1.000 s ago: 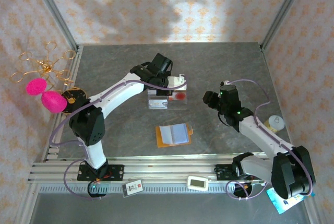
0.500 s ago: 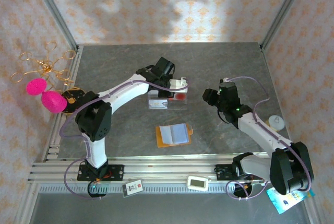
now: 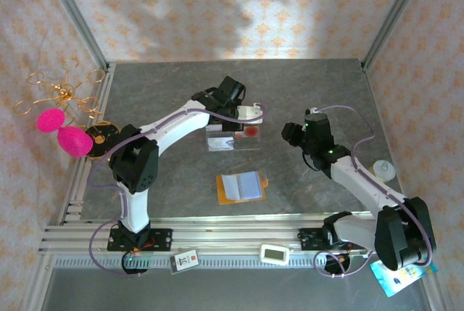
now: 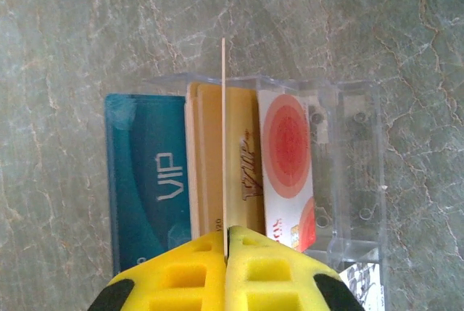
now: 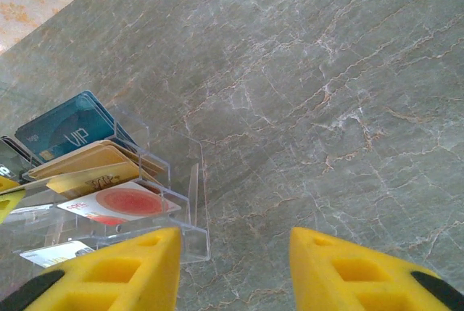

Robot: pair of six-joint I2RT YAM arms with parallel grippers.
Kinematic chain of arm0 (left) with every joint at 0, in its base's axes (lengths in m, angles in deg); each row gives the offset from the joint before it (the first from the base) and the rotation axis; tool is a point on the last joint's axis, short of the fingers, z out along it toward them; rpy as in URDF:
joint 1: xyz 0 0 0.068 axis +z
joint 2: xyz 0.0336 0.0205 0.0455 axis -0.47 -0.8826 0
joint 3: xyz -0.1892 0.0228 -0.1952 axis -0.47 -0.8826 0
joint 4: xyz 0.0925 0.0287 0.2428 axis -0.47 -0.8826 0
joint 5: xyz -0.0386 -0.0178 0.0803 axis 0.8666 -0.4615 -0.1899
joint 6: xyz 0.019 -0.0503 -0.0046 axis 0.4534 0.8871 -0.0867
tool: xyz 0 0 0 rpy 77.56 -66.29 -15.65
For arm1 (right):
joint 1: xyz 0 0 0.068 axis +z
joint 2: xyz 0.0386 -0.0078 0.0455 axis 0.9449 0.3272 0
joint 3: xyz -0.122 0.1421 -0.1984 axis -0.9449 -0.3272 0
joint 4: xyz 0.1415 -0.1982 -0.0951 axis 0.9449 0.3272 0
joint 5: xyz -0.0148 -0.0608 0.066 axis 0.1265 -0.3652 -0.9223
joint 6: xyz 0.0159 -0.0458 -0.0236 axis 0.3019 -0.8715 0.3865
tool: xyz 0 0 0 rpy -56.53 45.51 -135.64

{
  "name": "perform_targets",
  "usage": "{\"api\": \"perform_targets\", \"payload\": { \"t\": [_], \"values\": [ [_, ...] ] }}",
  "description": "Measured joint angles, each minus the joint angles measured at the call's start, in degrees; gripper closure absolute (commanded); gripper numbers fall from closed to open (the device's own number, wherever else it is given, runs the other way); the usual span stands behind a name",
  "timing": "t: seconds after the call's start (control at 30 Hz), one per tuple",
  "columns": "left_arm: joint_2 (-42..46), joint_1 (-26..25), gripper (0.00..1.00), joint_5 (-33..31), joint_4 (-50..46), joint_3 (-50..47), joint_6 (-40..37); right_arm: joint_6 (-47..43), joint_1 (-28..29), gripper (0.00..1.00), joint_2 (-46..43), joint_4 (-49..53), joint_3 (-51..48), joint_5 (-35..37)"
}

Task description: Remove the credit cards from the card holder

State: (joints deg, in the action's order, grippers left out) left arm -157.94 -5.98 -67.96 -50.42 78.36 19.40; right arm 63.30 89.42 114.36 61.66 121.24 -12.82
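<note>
We read this as a robotics lab, a staged test cell rather than a home. The white left arm point(image 3: 170, 124) and right arm point(image 3: 362, 180) are bolted to an aluminium rail point(image 3: 217, 235) well behind the left gripper point(image 3: 245, 114) and the right gripper point(image 3: 288, 135). Metal frame posts point(image 3: 77, 17) and patterned backdrop panels point(image 3: 239, 14) wall in the grey stone-look table point(image 3: 167, 83) beyond both grippers. Loose cables point(image 3: 351, 112) trail behind them, and a small display point(image 3: 275, 254) sits on the rail.
</note>
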Motion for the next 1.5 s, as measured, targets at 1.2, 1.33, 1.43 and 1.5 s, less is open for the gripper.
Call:
{"api": "perform_targets", "payload": {
  "t": [1.2,1.33,1.43,1.5],
  "values": [
    [23.3,0.0,0.01,-6.6,34.9,-20.8,34.9,0.0,0.0,0.18,-0.8,-3.0,0.0,0.3],
    [36.9,1.6,0.01,-11.8,53.9,-42.2,46.7,3.2,0.0,0.01,-2.8,-4.2,-0.5,6.5],
    [42.6,4.1,0.01,-19.1,60.7,-53.4,52.1,6.1,-0.2,0.00,-3.3,-5.4,-1.2,10.2],
    [43.7,7.9,0.01,-23.8,61.2,-56.3,55.4,7.5,-0.2,0.00,-3.2,-5.5,-1.6,12.0]
  ]
}}
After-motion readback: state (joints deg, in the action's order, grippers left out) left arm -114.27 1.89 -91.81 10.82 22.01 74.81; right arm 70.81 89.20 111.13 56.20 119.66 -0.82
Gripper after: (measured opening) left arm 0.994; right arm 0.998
